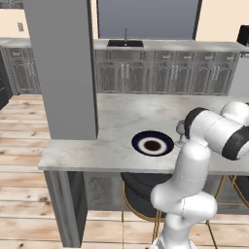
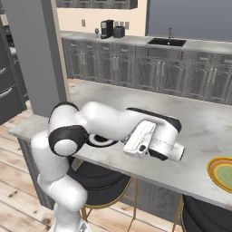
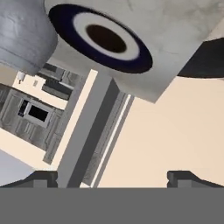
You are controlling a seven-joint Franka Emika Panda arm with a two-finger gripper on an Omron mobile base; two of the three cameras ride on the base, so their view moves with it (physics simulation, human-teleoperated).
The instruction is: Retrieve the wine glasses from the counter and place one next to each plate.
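Nearest, two dark round stools (image 1: 138, 192) with gold legs are sitting tucked under the near edge of the island top (image 1: 116, 121); the white arm is bending over that edge from the right, its forearm lying low across the marbled surface in the right base view; the gripper (image 3: 113, 179) is standing released, its two dark fingertips (image 3: 41, 178) spread wide at the bottom of the hand view with nothing between them; a wine glass (image 1: 180, 130) is standing upright on the island top, just right of the navy plate (image 1: 152, 144) and partly hidden behind the arm's elbow in the left base view; in the hand view its rounded grey bowl (image 3: 22, 35) is looming large in one corner, beside the plate and outside the fingers, not being held; the navy plate is lying flat near the island's near edge; the yellow-orange plate (image 2: 222, 174) is lying well apart to the right, also near that edge; a broad grey pillar (image 1: 61, 68) is rising from the island's left end; farthest, the counter (image 1: 170, 46) over grey panelled cabinets is running along the peach wall, carrying a dark sink (image 1: 125, 43) and, further left, a black coffee machine (image 2: 107, 28).
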